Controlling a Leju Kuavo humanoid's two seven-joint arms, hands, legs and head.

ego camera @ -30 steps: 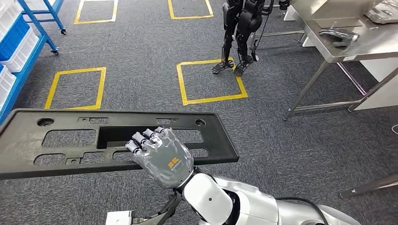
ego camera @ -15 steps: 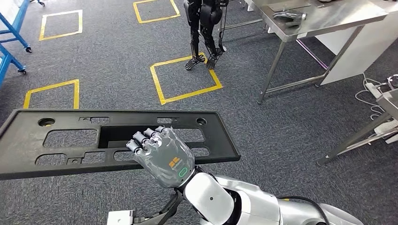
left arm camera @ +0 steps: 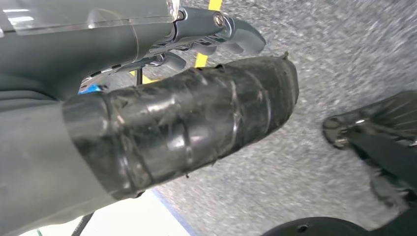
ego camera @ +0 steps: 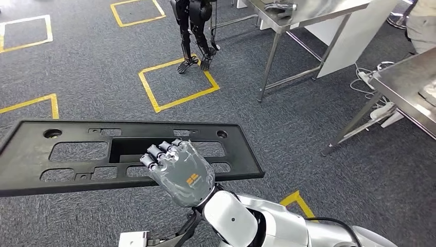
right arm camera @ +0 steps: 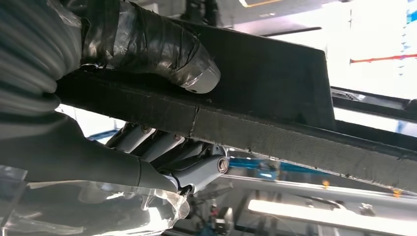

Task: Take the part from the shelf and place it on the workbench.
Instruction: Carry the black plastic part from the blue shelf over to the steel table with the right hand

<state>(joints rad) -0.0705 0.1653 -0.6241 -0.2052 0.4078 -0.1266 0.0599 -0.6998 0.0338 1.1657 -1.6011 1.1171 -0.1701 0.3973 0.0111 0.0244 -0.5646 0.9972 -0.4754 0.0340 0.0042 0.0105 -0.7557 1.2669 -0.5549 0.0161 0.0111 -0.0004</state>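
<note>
The part (ego camera: 61, 154) is a long black plastic panel with several cut-outs, held flat and level in front of me over the carpet. My right hand (ego camera: 177, 172) grips its near edge, with the fingers curled into the central opening. In the right wrist view the taped thumb (right arm camera: 147, 44) presses one face of the part (right arm camera: 275, 83) and the fingers (right arm camera: 172, 152) clamp the other. My left hand (left arm camera: 147, 98) hangs over the carpet with nothing in it, its fingers straight and apart from the thumb. A steel workbench (ego camera: 313, 7) stands at the far right.
A second steel table (ego camera: 406, 87) juts in at the right, with cables (ego camera: 373, 77) on the floor behind it. Another robot's legs (ego camera: 193, 31) stand by a yellow floor square (ego camera: 175, 82). A person (ego camera: 422, 25) is at the far right edge.
The camera has turned: the floor markings, the other robot and the workbench slid left and up, and the blue shelf left the picture. The part stays the same in my right hand.
</note>
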